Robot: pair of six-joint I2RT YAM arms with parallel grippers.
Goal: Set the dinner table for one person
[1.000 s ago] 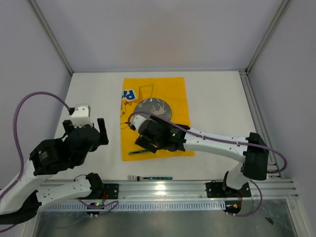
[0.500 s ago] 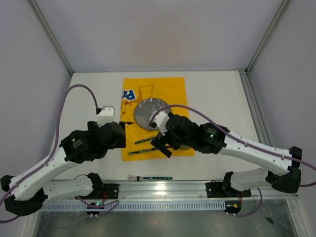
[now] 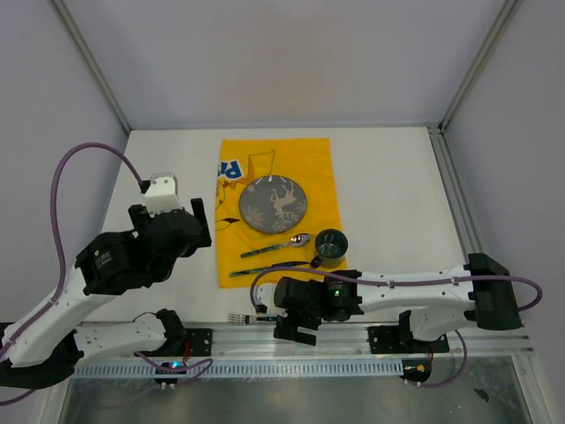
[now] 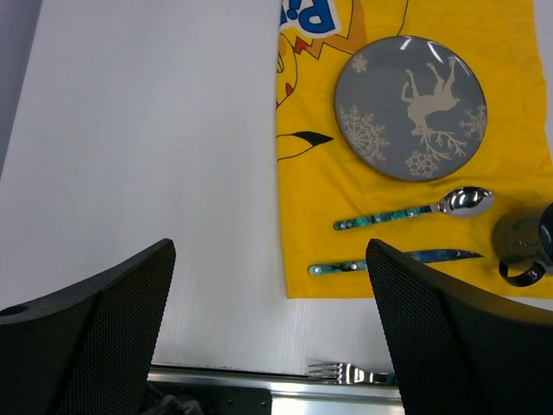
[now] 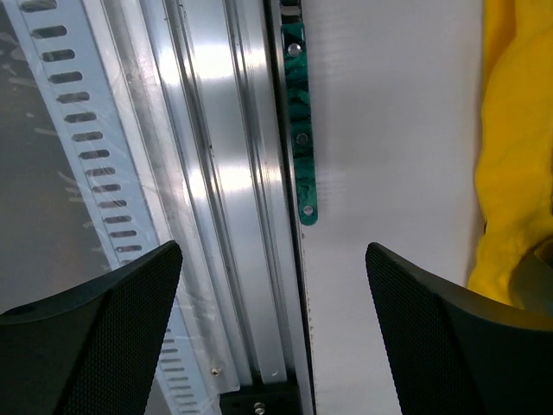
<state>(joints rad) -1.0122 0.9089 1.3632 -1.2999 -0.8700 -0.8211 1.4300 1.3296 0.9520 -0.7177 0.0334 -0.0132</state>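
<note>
While left gripper (image 4: 271, 285) and right gripper (image 5: 273, 285) gape empty, the cloth (image 4: 321, 220) shows unreadable blue lettering (image 4: 308, 12).

— What sort of place is this looking like?
— A robotics lab cell, not a home. Plain pale panels (image 3: 265, 62) and metal frame posts (image 3: 93, 71) are enclosing the dinner table (image 3: 388, 194).
— Anything else pointing that way?
— An aluminium rail (image 3: 353, 336) is running along the table's near edge, two robot arms (image 3: 415, 285) are sitting bolted to it, and a purple cable (image 3: 56, 199) is looping over the table's left side.
</note>
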